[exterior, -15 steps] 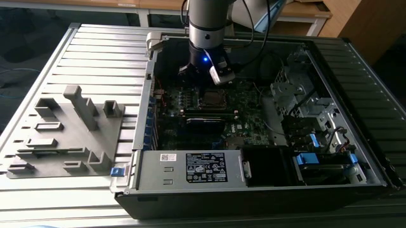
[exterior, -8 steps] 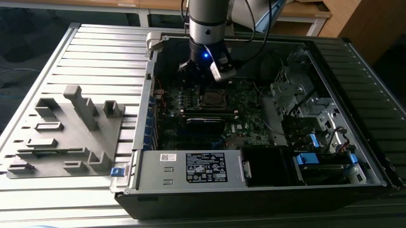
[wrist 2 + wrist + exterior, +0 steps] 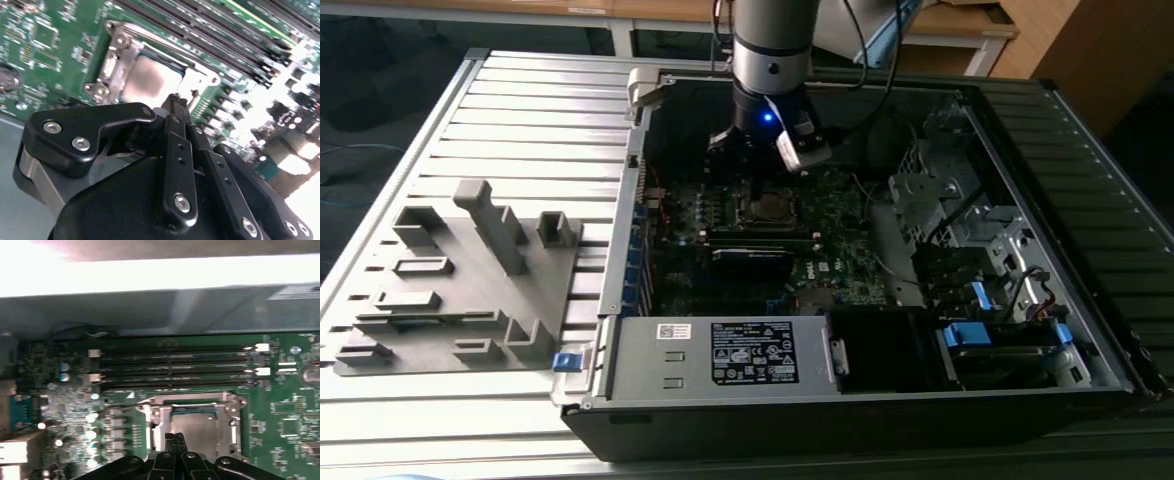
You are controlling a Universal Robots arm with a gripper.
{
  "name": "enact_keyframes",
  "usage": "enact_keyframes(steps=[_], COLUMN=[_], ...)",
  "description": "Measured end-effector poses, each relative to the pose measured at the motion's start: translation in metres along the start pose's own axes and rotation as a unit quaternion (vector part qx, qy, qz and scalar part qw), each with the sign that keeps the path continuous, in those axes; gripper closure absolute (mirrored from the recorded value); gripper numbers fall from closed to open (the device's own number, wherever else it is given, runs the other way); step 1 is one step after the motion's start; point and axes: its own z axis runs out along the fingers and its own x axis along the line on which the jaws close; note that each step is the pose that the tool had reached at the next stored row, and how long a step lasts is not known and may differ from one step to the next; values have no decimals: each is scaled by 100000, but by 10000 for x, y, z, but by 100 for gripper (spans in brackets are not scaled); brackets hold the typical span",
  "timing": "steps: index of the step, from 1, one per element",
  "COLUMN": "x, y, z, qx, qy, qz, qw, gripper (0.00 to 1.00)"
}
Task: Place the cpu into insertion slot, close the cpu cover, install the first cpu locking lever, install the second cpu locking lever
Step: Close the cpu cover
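1. In the exterior view, your computer case (image 3: 854, 425) lies open on the tabletop (image 3: 520, 110). The arm reaches straight down into it, and the gripper (image 3: 765, 185) hangs just over the socket in the middle of the green board. The white-labelled power supply box (image 3: 754, 352) is well apart from the arm, but the far case wall is close behind the gripper, so room is tight on that side.

2. In the second wrist view, the gripper (image 3: 176, 100) has its jaws pressed together with nothing between them, and the tips are just beside one edge of the cpu (image 3: 150, 82). The cpu sits flat in its slot. The cpu cover (image 3: 116, 57) frames it and looks lowered, so I judge that seating the chip is done and the cover is down or nearly so. I cannot tell whether either locking lever is latched, so treat both as left to do.

3. In the first wrist view, the gripper (image 3: 175, 439) is over the near edge of the cpu (image 3: 202, 432), with the cpu cover (image 3: 195, 400) around it. The memory slots (image 3: 175, 365) run just beside one edge of the socket and small upright parts crowd another. Room low on the board is tight.
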Motion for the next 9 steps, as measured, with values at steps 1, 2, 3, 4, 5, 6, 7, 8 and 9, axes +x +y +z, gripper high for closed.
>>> enact_keyframes(steps=[1,2,3,4,5,6,7,8,9], x=[-27,-53,-78,-95,-98,-98,-98,-99,-99], y=[2,3,5,5,5,5,5,6,6], z=[1,2,3,4,4,4,4,4,3], qx=[-1,0,-1,0,-4,-1,-5,-4,-1], qy=[-1,1,-1,-1,-2,-2,-4,-4,-1], qz=[-1,-2,-2,-3,-5,0,3,3,2], qw=[100000,100000,100000,100000,100000,100000,100000,100000,100000], gripper=[89,89,89,89,89,89,89,89,89])
